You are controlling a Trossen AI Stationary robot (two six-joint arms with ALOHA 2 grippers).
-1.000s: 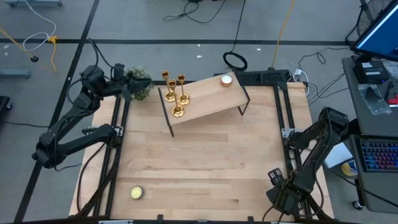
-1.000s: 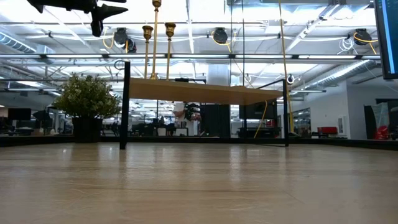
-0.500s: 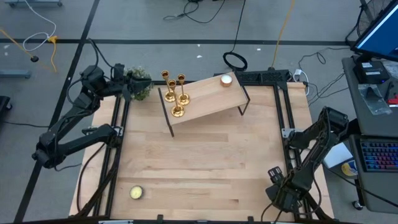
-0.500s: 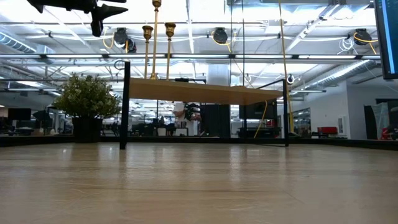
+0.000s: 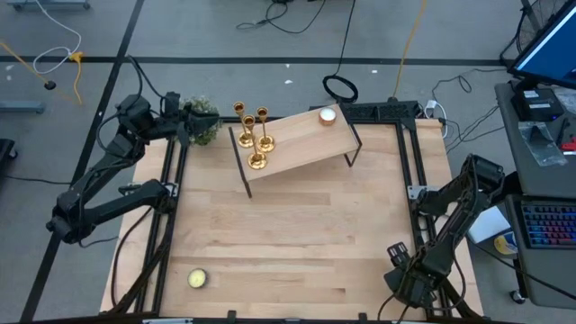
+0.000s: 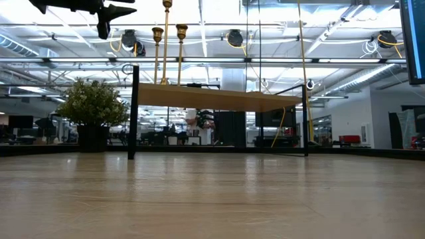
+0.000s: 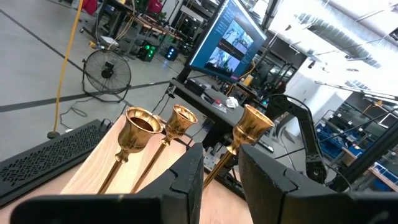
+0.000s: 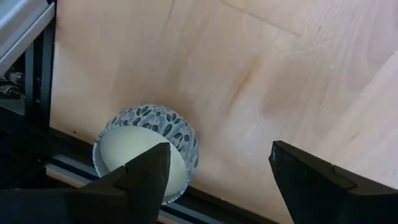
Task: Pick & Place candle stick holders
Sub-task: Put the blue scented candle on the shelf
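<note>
Three gold candle stick holders stand by their round bases on the left end of a raised wooden shelf at the table's far side. In the left wrist view their top cups show just beyond the fingers. In the low view their stems rise above the shelf. My left gripper hovers left of them, level with the cups, open and empty. My right gripper is at the table's near right corner, open wide and empty.
A white tealight sits on the shelf's right end. A yellow tealight lies near the front left corner. A tealight in a leaf-patterned cup sits by the near edge under my right gripper. A small plant stands behind my left gripper.
</note>
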